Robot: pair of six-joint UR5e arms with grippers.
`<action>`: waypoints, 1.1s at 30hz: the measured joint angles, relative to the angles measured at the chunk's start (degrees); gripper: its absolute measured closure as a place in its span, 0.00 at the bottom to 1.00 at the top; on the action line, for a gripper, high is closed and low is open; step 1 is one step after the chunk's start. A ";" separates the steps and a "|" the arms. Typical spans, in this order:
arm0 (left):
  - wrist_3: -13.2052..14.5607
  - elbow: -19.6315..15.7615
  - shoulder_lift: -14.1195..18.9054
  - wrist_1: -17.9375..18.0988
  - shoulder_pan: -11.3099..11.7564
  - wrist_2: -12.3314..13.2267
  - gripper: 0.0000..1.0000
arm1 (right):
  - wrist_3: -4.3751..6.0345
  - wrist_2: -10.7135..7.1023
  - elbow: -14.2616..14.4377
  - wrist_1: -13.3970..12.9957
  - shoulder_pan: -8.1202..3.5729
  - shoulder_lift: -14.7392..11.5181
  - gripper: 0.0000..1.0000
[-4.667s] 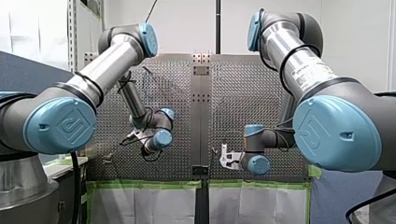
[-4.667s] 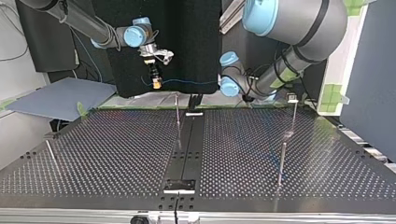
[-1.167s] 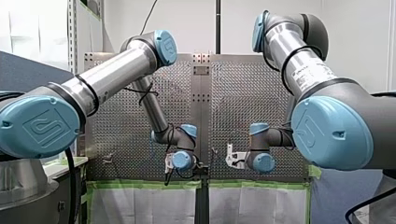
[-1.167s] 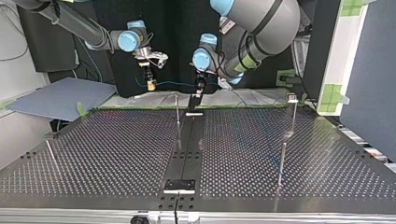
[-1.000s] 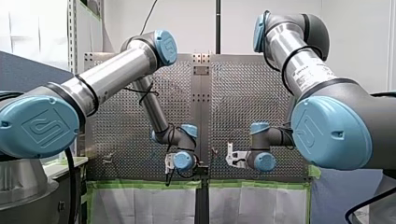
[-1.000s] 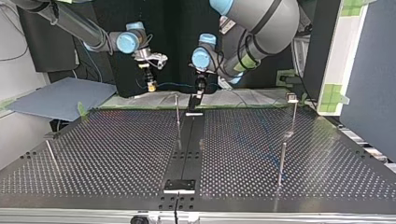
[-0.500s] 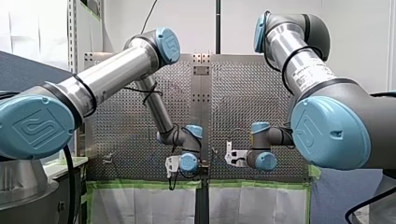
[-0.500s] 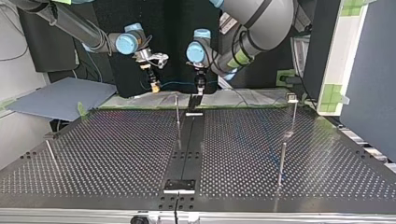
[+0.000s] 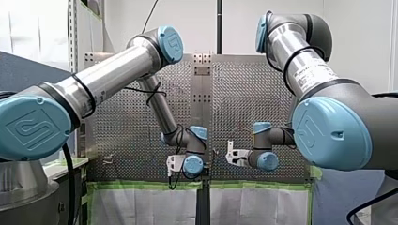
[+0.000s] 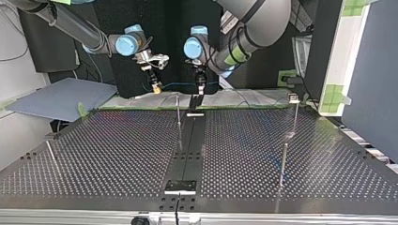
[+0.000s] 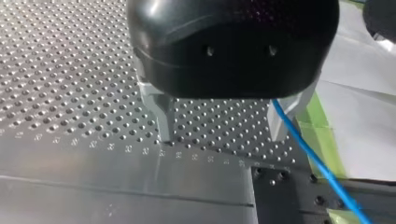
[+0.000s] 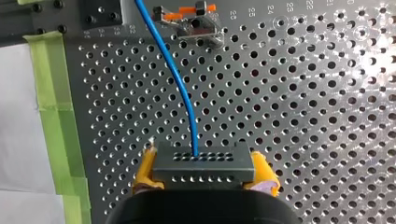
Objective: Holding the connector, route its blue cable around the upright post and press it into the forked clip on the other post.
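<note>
My left tool (image 11: 219,137) hangs low over the perforated counter (image 11: 70,70). Its metal fingers (image 11: 161,114) are spread apart and grasp nothing. The blue cable (image 11: 322,170) passes one finger, touching or just beside it, I cannot tell which, and slants away under the tool. In the top view the cable spans the two tools, with an upright post (image 10: 178,117) standing between them. My right tool (image 12: 204,175) is clenched on the dark connector (image 12: 203,161), with yellow pads (image 12: 144,170) at either end. From the connector the cable curves ahead of the tool toward a small fixture with orange parts (image 12: 189,18). Green tape (image 12: 51,93) edges the counter beside the tool.
</note>
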 joint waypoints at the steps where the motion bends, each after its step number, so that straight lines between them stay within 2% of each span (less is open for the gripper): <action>1: 0.08 0.00 0.01 0.03 -0.20 0.08 0.00 | 0.01 -0.02 0.00 -0.04 -0.04 0.00 1.00; 8: 0.30 0.03 -0.02 1.48 -3.04 2.47 0.00 | 0.04 -0.40 -0.01 -0.23 -0.18 0.03 1.00; 14: 0.37 0.04 -0.01 2.57 -5.24 2.13 0.00 | -0.02 -0.45 -0.01 0.14 -0.24 0.03 1.00; 24: 0.20 0.23 0.00 3.19 -4.29 1.99 0.00 | -0.67 -0.45 -0.01 1.61 -0.63 0.03 1.00; 33: -1.10 1.56 -0.90 2.46 -3.63 2.54 0.00 | -0.74 -0.45 -0.01 1.71 -1.01 0.02 1.00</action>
